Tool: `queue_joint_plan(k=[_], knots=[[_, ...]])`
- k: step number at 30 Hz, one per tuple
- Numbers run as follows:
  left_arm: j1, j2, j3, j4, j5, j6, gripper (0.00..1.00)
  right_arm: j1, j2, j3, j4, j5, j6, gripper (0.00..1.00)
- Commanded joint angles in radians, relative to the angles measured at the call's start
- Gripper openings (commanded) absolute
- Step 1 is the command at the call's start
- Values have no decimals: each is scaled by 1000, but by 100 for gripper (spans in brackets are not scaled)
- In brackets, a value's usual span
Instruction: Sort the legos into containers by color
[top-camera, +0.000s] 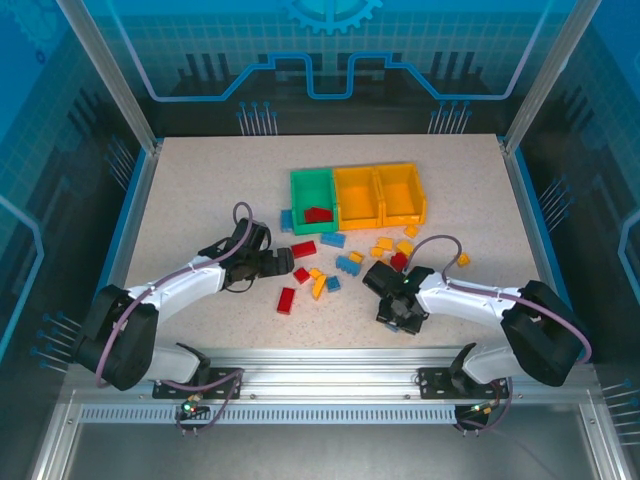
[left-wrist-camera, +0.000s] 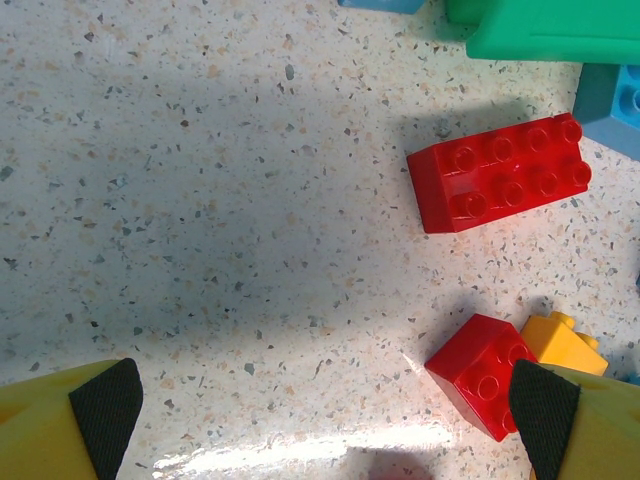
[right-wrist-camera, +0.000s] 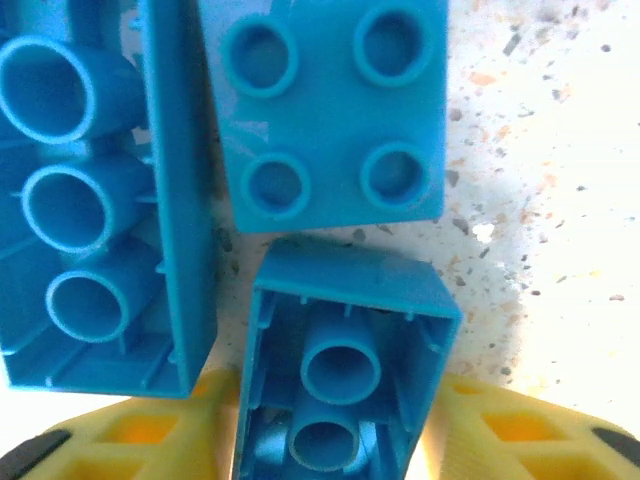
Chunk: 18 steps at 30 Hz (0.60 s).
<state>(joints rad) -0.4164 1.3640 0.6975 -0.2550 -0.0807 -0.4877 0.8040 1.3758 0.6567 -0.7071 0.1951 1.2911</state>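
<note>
Tabletop (top-camera: 200, 190): green bin (top-camera: 298, 200) with red brick (top-camera: 318, 214)

We count one green bin (top-camera: 312, 190), two orange-yellow bins (top-camera: 357, 195), five red bricks (top-camera: 303, 249), roughly seven blue bricks (top-camera: 333, 240), roughly eight yellow bricks (top-camera: 404, 247).

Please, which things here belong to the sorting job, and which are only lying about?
Belong to the job: red legos; blue legos, a blue lego between the right claw's fingers; yellow legos; green bin with one red lego inside; two orange-yellow bins.
Not part of it: speckled table; arm cables; metal rail at the near edge.
</note>
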Motion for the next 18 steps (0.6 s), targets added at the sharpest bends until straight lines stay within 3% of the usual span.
queue_joint_plan(k=[1, 7, 10, 14, 18], knots=[[-8, -18, -20, 4, 10, 25, 99, 0, -3, 8, -19, 17, -29, 41], [-8, -16, -18, -1, 10, 24, 99, 75, -90, 120, -163, 78, -71, 32], [-8, -18, -18, -6, 8, 24, 99, 67, -164, 171, -165, 101, -138, 30], [-15, -28, -24, -13, 12, 25, 99, -39, -194, 256, -111, 44, -292, 31], [-25, -48, -39, -30, 6, 25, 99, -177, -111, 378, -48, -26, -470, 31]])
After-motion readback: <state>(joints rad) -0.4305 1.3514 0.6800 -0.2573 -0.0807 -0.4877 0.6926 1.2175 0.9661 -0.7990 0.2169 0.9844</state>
